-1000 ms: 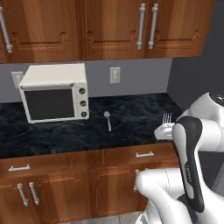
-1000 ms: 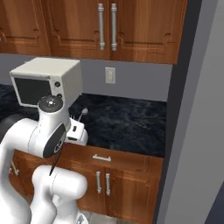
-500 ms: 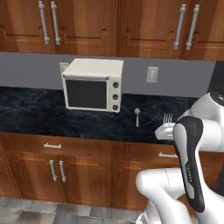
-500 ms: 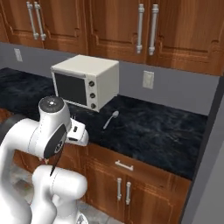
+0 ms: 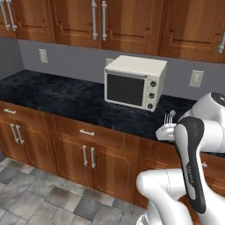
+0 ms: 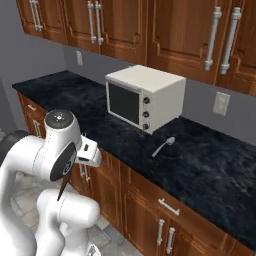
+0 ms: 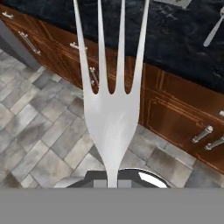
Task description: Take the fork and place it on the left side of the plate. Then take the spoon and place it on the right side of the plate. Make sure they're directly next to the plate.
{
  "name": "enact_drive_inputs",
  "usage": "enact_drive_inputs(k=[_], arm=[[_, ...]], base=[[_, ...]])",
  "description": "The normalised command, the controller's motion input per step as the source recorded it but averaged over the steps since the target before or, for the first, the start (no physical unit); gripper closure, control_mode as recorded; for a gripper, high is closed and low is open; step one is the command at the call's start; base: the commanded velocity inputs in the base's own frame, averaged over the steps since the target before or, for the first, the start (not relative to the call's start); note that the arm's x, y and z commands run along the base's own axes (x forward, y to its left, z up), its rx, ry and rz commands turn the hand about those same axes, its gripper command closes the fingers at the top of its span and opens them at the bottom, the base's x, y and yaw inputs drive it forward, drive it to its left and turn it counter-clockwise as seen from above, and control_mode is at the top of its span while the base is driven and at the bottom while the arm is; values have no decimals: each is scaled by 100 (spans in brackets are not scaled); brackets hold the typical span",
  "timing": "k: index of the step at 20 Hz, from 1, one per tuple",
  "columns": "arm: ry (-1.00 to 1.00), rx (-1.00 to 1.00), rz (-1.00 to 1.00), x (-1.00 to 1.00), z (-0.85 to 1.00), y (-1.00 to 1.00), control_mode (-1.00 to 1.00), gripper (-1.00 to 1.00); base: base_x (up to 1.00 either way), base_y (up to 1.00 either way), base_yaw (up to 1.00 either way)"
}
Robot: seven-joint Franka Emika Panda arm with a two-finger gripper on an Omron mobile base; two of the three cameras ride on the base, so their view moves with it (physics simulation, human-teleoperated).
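Observation:
My gripper [image 5: 166,128] is shut on the fork [image 7: 111,109], which it holds out over the cabinet fronts and the floor in front of the counter. In the hand view the silver tines rise straight up the middle, and the handle is hidden at the grip. From the left base view the tines [image 5: 167,118] stick up from the hand. The silver spoon [image 6: 164,146] lies on the black counter [image 6: 210,165] just right of the white oven, also as the spoon [image 7: 214,27] at the hand view's top right. The plate is out of view.
A white toaster oven [image 5: 134,82] stands on the counter against the wall, the same oven [image 6: 143,97] from the right. Wooden cabinets with metal handles [image 5: 88,156] run below, and more hang above. Grey tiled floor [image 7: 39,135] lies beneath the hand.
Both base views have swung round to the left, so the base has turned left; the oven now sits further right in the picture. The fork stays in the shut gripper.

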Motion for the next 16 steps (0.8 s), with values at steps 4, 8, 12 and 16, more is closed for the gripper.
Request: enact_drive_inputs(k=[4,8,12,16], arm=[[0,0,0,0,0,0,100,100],[0,0,0,0,0,0,100,100],[0,0,0,0,0,0,100,100],[0,0,0,0,0,0,100,100]], base=[[0,12,46],[0,8,42],[4,13,43],[6,10,44]])
